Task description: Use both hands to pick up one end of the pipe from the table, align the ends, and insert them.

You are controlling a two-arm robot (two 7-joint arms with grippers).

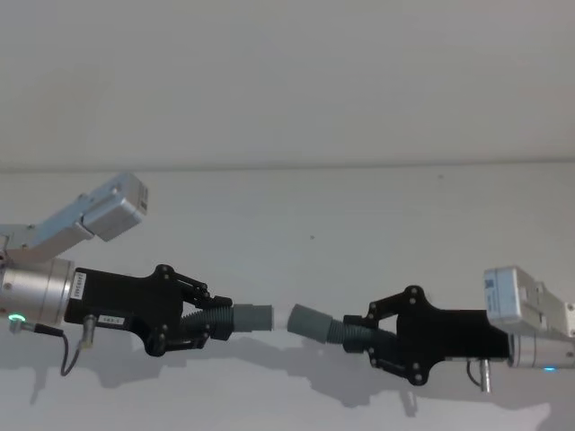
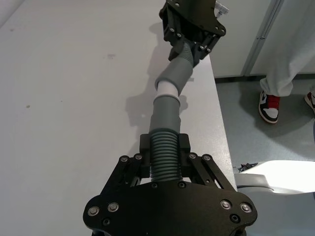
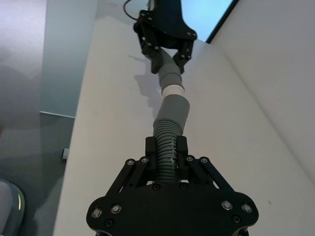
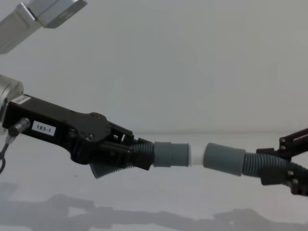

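1. White and matte, the flat table (image 1: 359, 206) stretches under both my arms to a plain pale wall; I take it as my landmark, and everything I hold is lifted above it.
2. My left black angular gripper (image 1: 208, 316) is clenched on the ribbed dark grey corrugated hose (image 2: 165, 155) just behind its smooth grey cuff with the short white plastic tip (image 4: 196, 155).
3. My right black angular gripper (image 1: 370, 338) is clamped the same way on the hose's other ribbed stretch, just behind the plain hollow grey socket cuff (image 4: 223, 159).
4. I grip the ribs, not the cuffs, so both ends stay free to mate.
5. Above the table, the two cuffs face each other between my grippers. In the chest view the white tip sits right at the socket's mouth; whether it has entered I cannot tell.
6. The socket cuff looks slightly tilted against the tipped one, so I judge the axes need straightening before I push them together.
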